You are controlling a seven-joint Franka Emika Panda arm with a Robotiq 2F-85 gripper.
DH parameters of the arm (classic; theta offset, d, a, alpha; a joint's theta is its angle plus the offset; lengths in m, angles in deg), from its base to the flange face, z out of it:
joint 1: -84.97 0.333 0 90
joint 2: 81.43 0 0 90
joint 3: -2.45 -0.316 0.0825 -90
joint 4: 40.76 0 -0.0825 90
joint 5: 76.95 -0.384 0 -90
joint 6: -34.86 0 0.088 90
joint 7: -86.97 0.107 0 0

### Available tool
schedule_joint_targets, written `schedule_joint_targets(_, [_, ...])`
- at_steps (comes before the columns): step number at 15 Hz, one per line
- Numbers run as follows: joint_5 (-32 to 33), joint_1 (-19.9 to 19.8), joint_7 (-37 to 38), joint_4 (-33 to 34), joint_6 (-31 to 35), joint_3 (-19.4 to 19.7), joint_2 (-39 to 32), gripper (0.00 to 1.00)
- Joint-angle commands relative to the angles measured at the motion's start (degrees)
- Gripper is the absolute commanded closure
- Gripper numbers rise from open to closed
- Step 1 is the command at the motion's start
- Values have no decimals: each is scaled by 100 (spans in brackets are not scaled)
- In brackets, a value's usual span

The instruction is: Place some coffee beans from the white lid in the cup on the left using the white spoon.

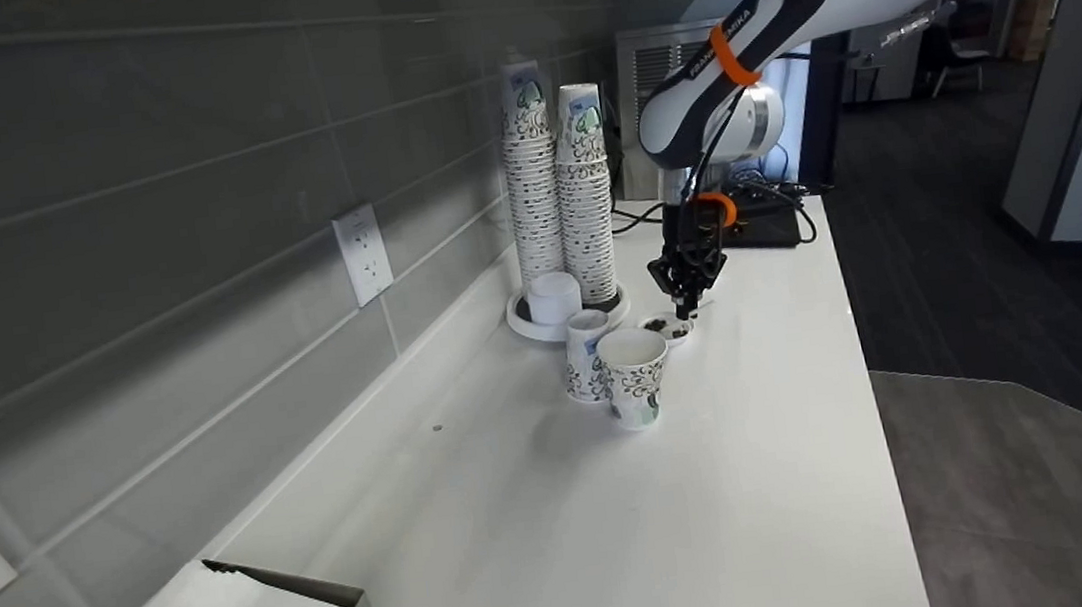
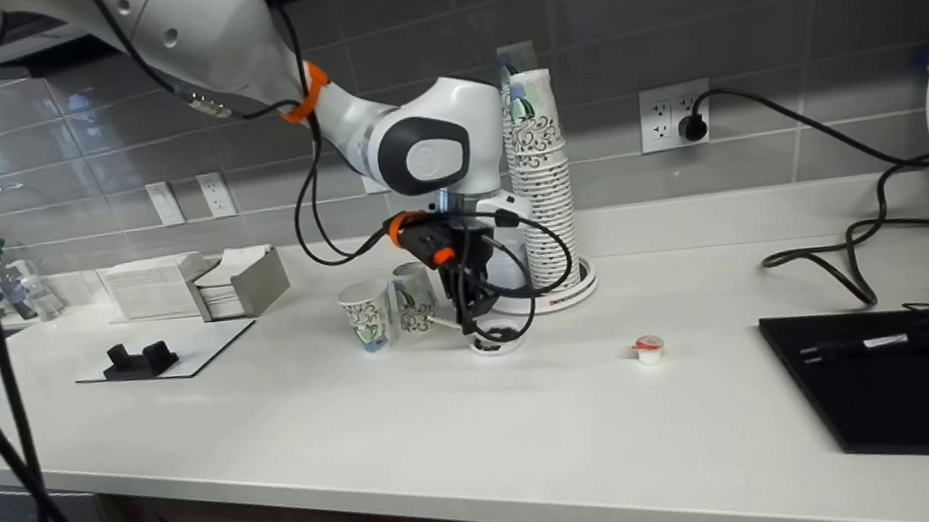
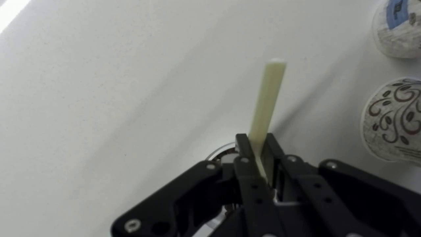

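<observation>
The white lid point(image 1: 679, 340) lies on the counter with dark coffee beans in it; it also shows in an exterior view point(image 2: 497, 351) and, partly hidden by the gripper, in the wrist view point(image 3: 216, 153). My gripper point(image 3: 258, 140) is shut on the white spoon point(image 3: 269, 95), whose handle sticks out past the fingertips. In both exterior views the gripper point(image 1: 688, 310) point(image 2: 468, 325) points down just over the lid. The spoon's bowl is hidden. An upright patterned cup point(image 1: 633, 379) point(image 2: 367, 315) stands beside a second cup point(image 1: 585, 359) point(image 2: 414, 298) that looks upside down.
Tall cup stacks point(image 1: 584, 208) point(image 2: 543, 177) stand behind the lid on a round white tray point(image 2: 584, 283), with a white container point(image 1: 556, 299) there. A creamer pod point(image 2: 649, 351), black tray point(image 2: 911, 388), napkin holder point(image 2: 249, 283) and cables point(image 2: 852, 258) are on the counter.
</observation>
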Motion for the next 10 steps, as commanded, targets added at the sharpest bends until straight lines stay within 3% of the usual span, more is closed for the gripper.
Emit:
schedule_joint_targets(1, [-161, -118, -110, 357, -269, -108, -224, 97])
schedule_joint_targets(10, [-132, -127, -82, 661, -403, -93, -416, 97])
